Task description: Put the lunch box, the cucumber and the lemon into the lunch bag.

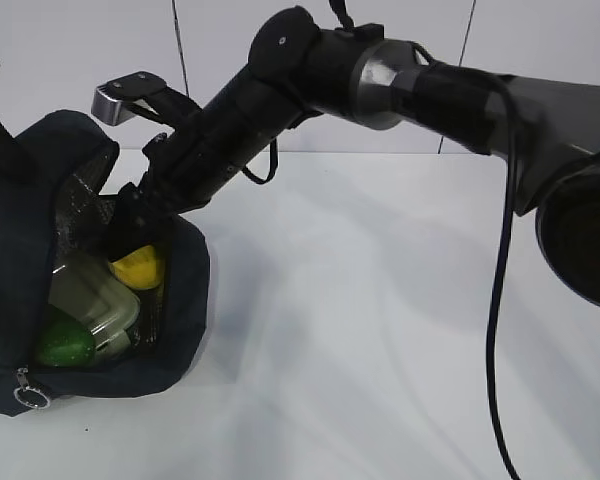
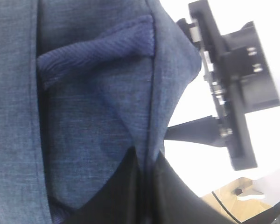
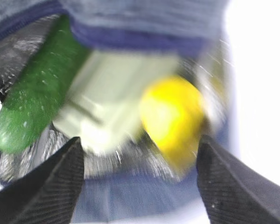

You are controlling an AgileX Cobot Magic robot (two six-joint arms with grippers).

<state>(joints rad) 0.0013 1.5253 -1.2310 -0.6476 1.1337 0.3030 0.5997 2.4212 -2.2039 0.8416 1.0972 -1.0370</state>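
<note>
right arm (image 1: 280, 100) showing matte black round links | silver-grey joint collar (image 1: 380, 70) gleaming | black cable (image 1: 500, 300) trailing beneath | right gripper (image 3: 140, 182) wearing ribbed black pads (image 3: 224, 186) | left gripper (image 2: 144, 186) looking plain black

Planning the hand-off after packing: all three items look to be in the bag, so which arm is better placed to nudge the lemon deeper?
Right. Its gripper has open jaws at the bag mouth, right by the lemon. The left gripper is shut on bag fabric.

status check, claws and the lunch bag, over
Left claw shut on lunch bag fabric. Right claw open at bag mouth. Lemon, cucumber, lunch box inside. No obstruction.
</note>
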